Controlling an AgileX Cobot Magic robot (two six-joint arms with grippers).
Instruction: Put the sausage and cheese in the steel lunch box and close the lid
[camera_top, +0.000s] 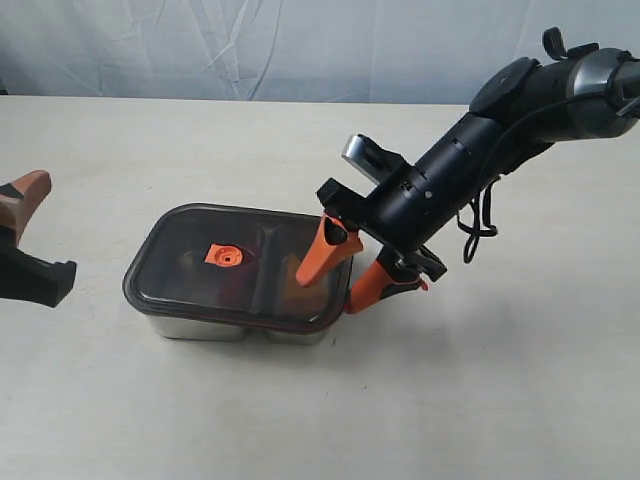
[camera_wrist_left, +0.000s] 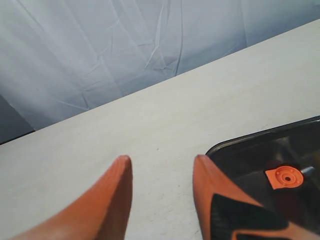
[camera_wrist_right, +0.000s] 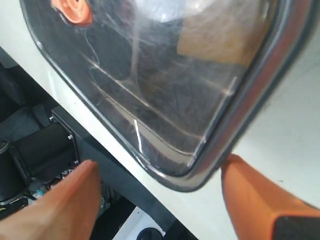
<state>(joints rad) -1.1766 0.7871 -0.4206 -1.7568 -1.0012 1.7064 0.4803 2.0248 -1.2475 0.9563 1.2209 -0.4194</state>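
Note:
The steel lunch box (camera_top: 200, 325) stands mid-table with the dark lid (camera_top: 190, 260) lying on top, its orange valve (camera_top: 222, 256) in the middle. My right gripper (camera_top: 328, 292) is open and straddles the lid's right end, one finger over the lid and one just outside the box. In the right wrist view the lid's corner (camera_wrist_right: 200, 165) sits between the fingers of the right gripper (camera_wrist_right: 161, 160). A dim yellowish shape (camera_wrist_right: 220, 35) under the lid may be the cheese. The sausage is hidden. My left gripper (camera_top: 58, 225) hangs open, left of the box, holding nothing.
The box stands on a pale table (camera_top: 320, 420) with a wrinkled white cloth (camera_top: 250, 40) behind. The left wrist view has the lid (camera_wrist_left: 260, 155), valve (camera_wrist_left: 286, 177) and left gripper (camera_wrist_left: 161, 160). In the right wrist view the table's edge (camera_wrist_right: 100, 145) runs close to the box.

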